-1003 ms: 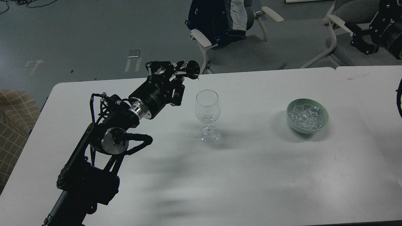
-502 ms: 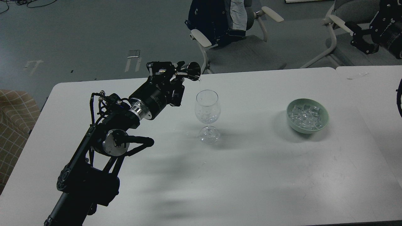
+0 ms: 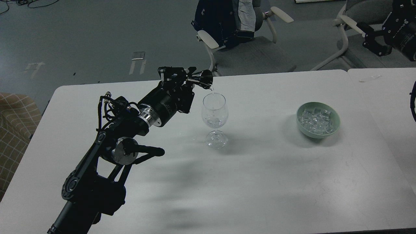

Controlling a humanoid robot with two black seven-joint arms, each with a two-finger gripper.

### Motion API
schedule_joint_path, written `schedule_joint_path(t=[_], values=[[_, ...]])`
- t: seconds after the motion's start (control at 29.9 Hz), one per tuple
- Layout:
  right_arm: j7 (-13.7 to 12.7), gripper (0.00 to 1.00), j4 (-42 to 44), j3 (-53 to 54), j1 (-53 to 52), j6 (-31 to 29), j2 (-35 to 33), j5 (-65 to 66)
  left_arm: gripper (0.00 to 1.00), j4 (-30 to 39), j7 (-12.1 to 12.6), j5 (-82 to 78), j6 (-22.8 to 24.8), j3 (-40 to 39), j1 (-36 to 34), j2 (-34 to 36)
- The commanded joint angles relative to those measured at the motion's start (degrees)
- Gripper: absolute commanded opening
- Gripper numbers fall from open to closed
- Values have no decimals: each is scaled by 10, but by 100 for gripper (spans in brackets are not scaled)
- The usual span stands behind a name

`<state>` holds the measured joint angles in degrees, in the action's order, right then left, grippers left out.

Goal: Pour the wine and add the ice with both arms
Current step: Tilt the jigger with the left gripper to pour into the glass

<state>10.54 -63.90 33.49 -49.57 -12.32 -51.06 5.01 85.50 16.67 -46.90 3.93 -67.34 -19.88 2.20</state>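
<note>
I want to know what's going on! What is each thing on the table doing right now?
Wine glass: upright, a little clear liquid inside.
Small metal cup: held by the left gripper, tipped over the glass rim, pouring.
Green bowl: upright, filled with ice.
Right gripper: open and idle.

A white table (image 3: 260,182) is seen, with a clear, colourless wine glass (image 3: 214,113) on it. At three o'clock from the glass, a pale green bowl (image 3: 334,125) is filled with clear, glassy ice (image 3: 315,120). The left arm (image 3: 130,130) is black, ringed in silver at the wrist. At nine o'clock, tan fabric (image 3: 14,130) is checked with pale lines. The floor (image 3: 81,39) is dark grey-green.
</note>
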Motion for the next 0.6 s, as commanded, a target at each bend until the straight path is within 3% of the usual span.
schedule_joint_path(t=[0.0, 0.57], values=[[0, 100, 0, 0, 0, 0, 0, 0, 0, 0, -1, -17, -1, 0, 0, -2], [1, 100, 0, 1, 0, 0, 0, 0, 0, 0, -12, -95, -2, 7, 2, 3]])
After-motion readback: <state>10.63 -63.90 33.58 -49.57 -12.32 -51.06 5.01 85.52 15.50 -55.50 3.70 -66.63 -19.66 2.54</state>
